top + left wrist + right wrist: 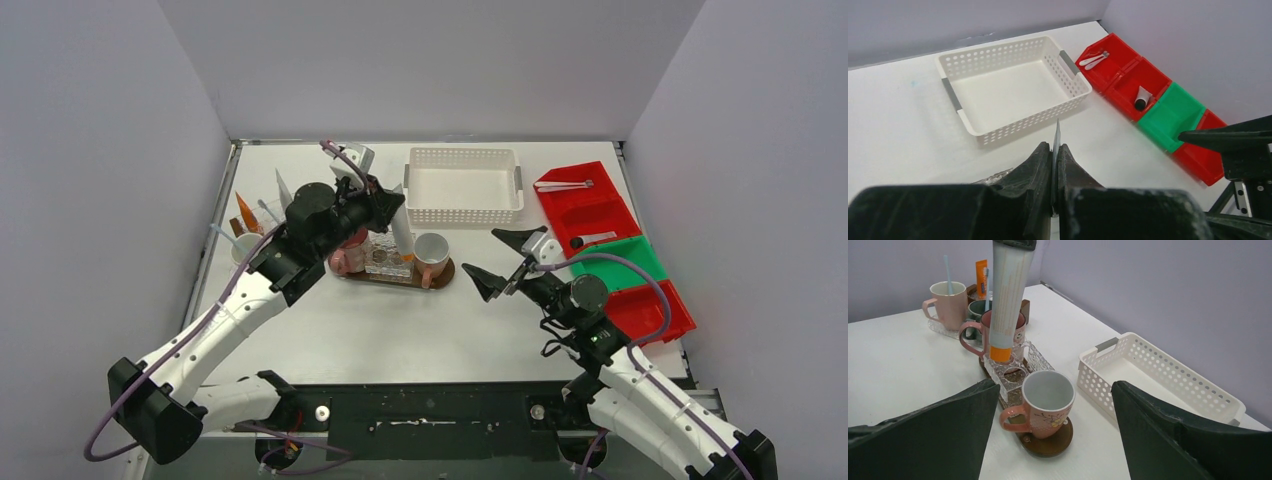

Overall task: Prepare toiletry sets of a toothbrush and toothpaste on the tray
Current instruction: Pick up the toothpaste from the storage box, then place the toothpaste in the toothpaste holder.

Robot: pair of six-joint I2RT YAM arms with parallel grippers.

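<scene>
Ceramic mug (1044, 402), tapered white tube (1007, 295)

The table (400, 320) is white, and so is the basket (465, 185), dotted with holes. Red bins (585, 205), one green bin (625, 272). The pale tube (1008, 300) has an orange cap. The nearest mug (1045, 402) is pink with a flower print, its tray (1045, 447) brown.

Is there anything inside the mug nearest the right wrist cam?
No, the mug is empty: its white inside shows bare to the bottom.
</scene>
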